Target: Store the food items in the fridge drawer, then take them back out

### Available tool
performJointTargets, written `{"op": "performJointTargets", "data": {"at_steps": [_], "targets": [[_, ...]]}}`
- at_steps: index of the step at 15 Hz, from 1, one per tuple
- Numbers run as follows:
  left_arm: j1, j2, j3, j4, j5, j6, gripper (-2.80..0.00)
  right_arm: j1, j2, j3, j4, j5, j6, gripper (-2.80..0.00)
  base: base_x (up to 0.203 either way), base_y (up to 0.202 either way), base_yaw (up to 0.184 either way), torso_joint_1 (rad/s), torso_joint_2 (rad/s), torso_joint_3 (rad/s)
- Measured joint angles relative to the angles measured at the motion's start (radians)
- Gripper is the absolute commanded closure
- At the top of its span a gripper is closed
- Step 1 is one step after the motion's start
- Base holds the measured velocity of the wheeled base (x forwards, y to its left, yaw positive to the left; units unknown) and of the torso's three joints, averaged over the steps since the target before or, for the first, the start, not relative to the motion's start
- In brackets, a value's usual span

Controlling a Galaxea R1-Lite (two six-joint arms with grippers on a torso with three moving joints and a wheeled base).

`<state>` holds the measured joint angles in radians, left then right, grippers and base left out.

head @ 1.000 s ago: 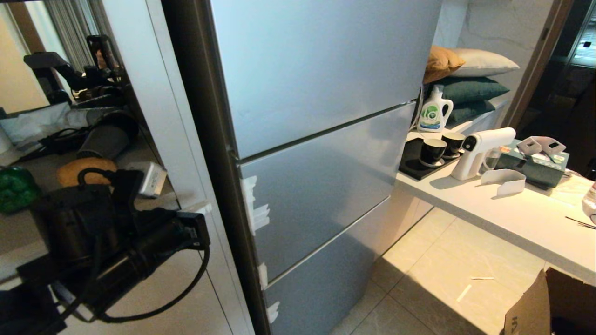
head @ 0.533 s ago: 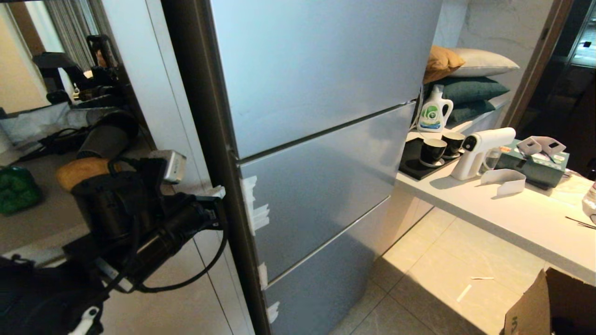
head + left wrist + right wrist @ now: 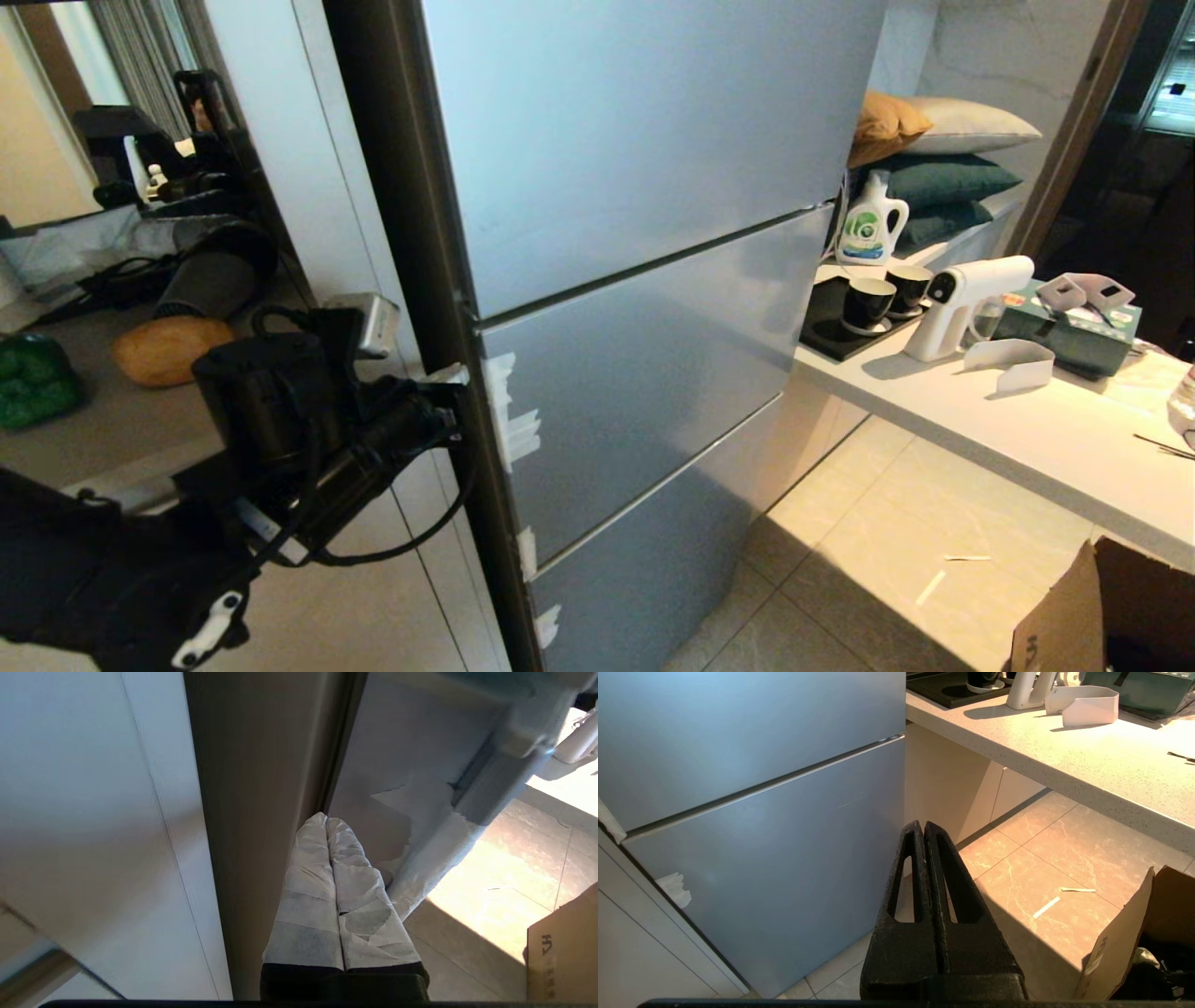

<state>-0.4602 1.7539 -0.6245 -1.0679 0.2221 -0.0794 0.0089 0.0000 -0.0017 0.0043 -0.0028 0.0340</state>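
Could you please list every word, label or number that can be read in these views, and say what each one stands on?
No text reads in full.
White detergent bottle: green round label, print too small to read.
Cardboard box: dark printed letters, cut off at the flap edge, not readable.
Green tissue box: markings too small to read.

The fridge doors (image 3: pixel 644 373) look like smooth, brushed matt metal. The worktop (image 3: pixel 1087 760) is speckled, stone-like and matt. Floor tiles (image 3: pixel 1064 858) are glossy and marbled. The left gripper (image 3: pixel 327 820) wears crinkled white cloth-like wrap; the cardboard box (image 3: pixel 1120 947) is dull brown.
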Motion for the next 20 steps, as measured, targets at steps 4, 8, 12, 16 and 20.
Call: {"op": "performJointTargets", "data": {"at_steps": [4,8,12,16,20], "targets": [[-0.039,0.013,-0.003,-0.005,-0.012,-0.007,0.00,0.000,0.000,0.000,0.000,0.000,0.000,0.00,0.000,0.000,0.000,0.000,0.00,0.000],[-0.100,0.024,0.000,-0.057,-0.011,-0.006,0.00,0.000,0.000,0.000,0.000,0.000,0.001,0.00,0.000,0.000,0.000,0.000,0.00,0.000],[-0.170,0.024,0.058,-0.105,-0.116,-0.006,0.00,0.000,0.000,0.000,0.000,0.000,0.001,0.00,0.000,0.000,0.000,0.000,0.00,0.000],[-0.255,0.014,0.164,-0.169,-0.231,-0.003,0.00,0.000,0.000,0.000,0.000,0.000,0.001,0.00,0.000,0.000,0.000,0.000,0.00,0.000],[-0.419,-0.015,0.240,-0.214,-0.342,-0.016,0.00,0.001,0.000,0.000,0.000,0.000,0.001,0.00,0.000,0.000,0.000,0.000,0.00,0.000]]}}
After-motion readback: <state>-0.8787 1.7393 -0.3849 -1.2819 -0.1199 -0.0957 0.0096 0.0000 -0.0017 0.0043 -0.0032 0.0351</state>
